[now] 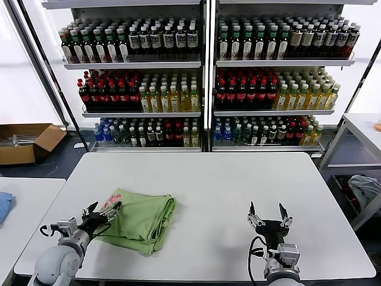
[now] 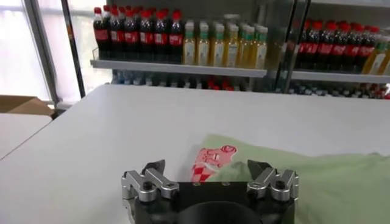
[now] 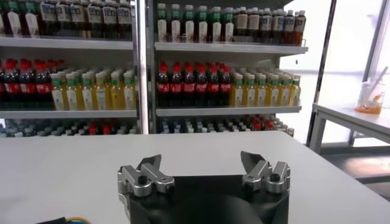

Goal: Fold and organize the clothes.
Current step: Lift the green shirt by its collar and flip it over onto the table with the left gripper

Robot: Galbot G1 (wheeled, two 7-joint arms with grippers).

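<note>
Nearest the head camera, at the near edge of the white rectangular tabletop [image 1: 226, 190], are the two end effectors. The left end effector [image 1: 102, 213], a black two-fingered unit with metal knuckles, sits at the near-left corner of the folded light green soft-fabric polo shirt [image 1: 140, 217], its fingers spread apart with nothing between them; whether the tips touch the cloth cannot be told. In the left wrist view the same left end effector [image 2: 207, 171] shows its fingers parted, and just beyond them lies the polo shirt [image 2: 317, 176] with its red-and-white printed chest logo [image 2: 213, 162] facing up.

The polo shirt lies folded into a compact, roughly rectangular bundle on the left half of the tabletop, near the front edge, with layered folded edges along its right side and the logo [image 1: 112, 201] at its left end.

To the right of the shirt and well apart from it, the right end effector [image 1: 268, 215] is held upright over bare tabletop, fingers open and empty. The right wrist view confirms the right end effector [image 3: 201, 165] with parted fingers above the tabletop [image 3: 195, 152].

Behind the shirt, beyond the tabletop's far edge, stand white metal shelves of bottled drinks [image 1: 208, 77]. Left of the shirt, on the floor, rests an open brown cardboard box [image 1: 27, 142].
</note>
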